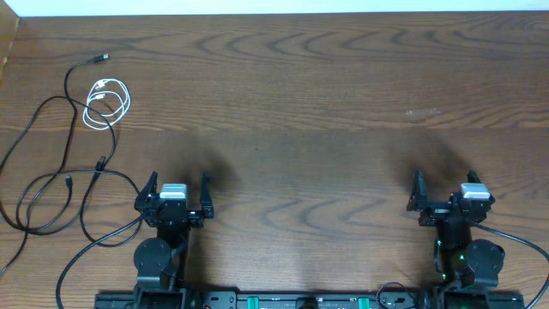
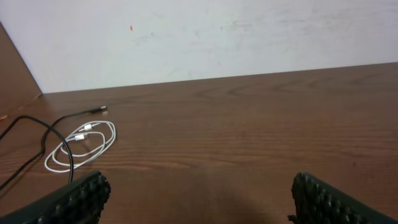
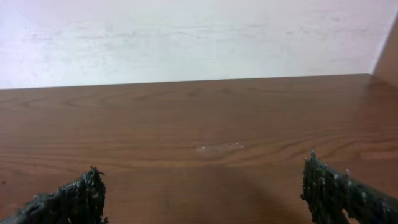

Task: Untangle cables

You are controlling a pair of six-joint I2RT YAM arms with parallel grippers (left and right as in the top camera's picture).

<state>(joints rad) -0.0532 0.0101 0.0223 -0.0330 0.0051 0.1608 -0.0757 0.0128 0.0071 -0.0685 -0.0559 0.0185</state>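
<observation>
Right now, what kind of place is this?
Probably a robotics lab bench: a wooden table against a plain white wall, the left gripper and right gripper mounted along its near edge, and a white cord and black cords laid out.

Our left hand (image 1: 179, 178) and right hand (image 1: 444, 180) are black, each bearing a pale grey block (image 1: 174, 191). The fingers (image 2: 74, 202) are knobbly, and green lights (image 1: 463, 256) glow behind the right hand.

The left arm (image 1: 156, 257) and the right arm (image 1: 480, 262) sit folded low and well apart, each facing forward. The left tool (image 1: 179, 178) has its two ridged fingers (image 2: 78, 198) spread wide, with nothing between them. The right tool (image 1: 444, 180) points the same way, its dark fingers (image 3: 339, 194) also spread wide and empty.
</observation>
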